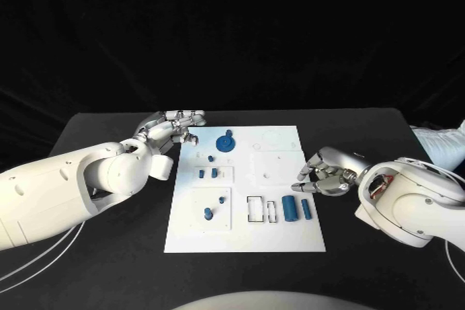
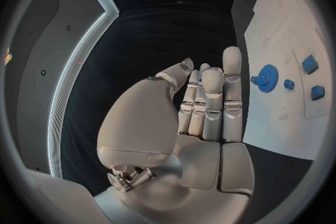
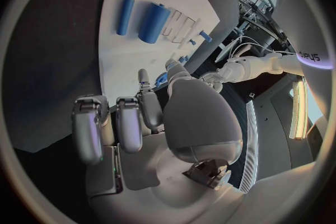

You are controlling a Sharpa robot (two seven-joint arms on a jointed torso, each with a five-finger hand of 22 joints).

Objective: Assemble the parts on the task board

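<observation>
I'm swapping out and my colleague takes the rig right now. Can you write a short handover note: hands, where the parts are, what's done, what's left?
Left hand: open, holding nothing, at the task board's far left corner, near the blue gear.
Right hand: fingers curled in, holding nothing, at the board's right edge.
Parts: the gear lies on the far part of the board; two small blue pieces sit mid-left; two more small blue pieces sit lower left; two blue cylinders lie side by side at lower right beside empty rectangular slots.
Done: cannot tell which pieces, if any, are seated.
Left: neither hand holds a part; the cylinders lie loose.
</observation>
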